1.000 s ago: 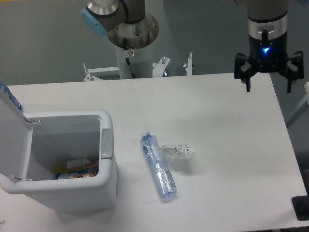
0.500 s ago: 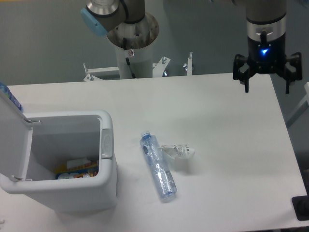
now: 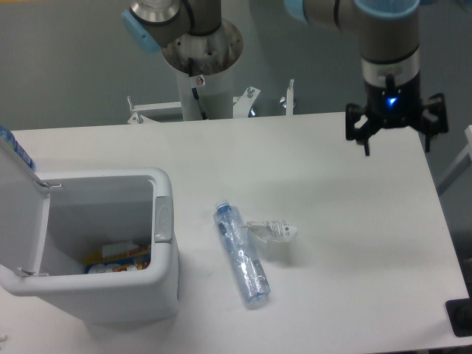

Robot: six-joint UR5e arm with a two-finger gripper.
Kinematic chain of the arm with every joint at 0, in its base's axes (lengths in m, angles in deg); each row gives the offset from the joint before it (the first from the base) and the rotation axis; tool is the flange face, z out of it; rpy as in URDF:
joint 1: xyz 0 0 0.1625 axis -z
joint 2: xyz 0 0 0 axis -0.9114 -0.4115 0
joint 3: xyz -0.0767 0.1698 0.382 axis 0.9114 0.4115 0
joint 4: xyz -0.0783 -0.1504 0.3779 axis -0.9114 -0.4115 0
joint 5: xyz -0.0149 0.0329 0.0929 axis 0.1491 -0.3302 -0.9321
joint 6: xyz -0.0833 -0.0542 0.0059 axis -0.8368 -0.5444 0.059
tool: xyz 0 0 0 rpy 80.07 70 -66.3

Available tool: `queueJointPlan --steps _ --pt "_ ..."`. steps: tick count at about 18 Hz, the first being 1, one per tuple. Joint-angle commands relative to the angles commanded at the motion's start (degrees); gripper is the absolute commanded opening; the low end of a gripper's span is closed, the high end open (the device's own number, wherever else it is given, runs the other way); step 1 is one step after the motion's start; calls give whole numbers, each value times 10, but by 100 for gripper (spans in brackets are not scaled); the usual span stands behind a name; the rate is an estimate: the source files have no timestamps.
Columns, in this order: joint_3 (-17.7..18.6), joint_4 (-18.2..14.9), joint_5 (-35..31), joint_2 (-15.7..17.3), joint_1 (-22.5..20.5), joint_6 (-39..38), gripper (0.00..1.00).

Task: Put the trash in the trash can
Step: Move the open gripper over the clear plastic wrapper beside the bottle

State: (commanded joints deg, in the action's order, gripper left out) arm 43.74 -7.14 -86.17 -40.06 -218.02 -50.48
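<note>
The large white rectangular plastic trash can [image 3: 110, 287] stands at the near left of the white table [image 3: 346, 221], its hinged lid [image 3: 18, 214] flipped up and back — colourful packaging scraps [image 3: 118, 258] lie at its bottom. Just right of the can, on the bare tabletop, lies the clear, blue-tinted plastic bottle [image 3: 242, 254], stretched out with its cap end pointing away from the can's front. The crumpled white paper tissue with small dark print [image 3: 271, 232] rests against the bottle's right side, touching it. Well apart from the can, over the table's far right corner, the black two-finger gripper [image 3: 396, 136] hangs with a blue light lit on its body — its fingers spread wide, holding nothing.
</note>
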Motion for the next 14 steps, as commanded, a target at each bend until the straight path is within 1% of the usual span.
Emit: queueJointPlan --steps 2,3,5,8,9,12,14 --pt "0 13 2 -11 20 -42 100" --pt "6 22 4 -16 28 -56 100" --pt "29 45 4 -19 38 -70 100" --pt "72 100 2 -20 51 -71 100" --pt "78 107 2 -20 52 -76 100" --pt "86 107 5 -24 67 -84 100" --pt "96 107 6 -33 72 -109 100"
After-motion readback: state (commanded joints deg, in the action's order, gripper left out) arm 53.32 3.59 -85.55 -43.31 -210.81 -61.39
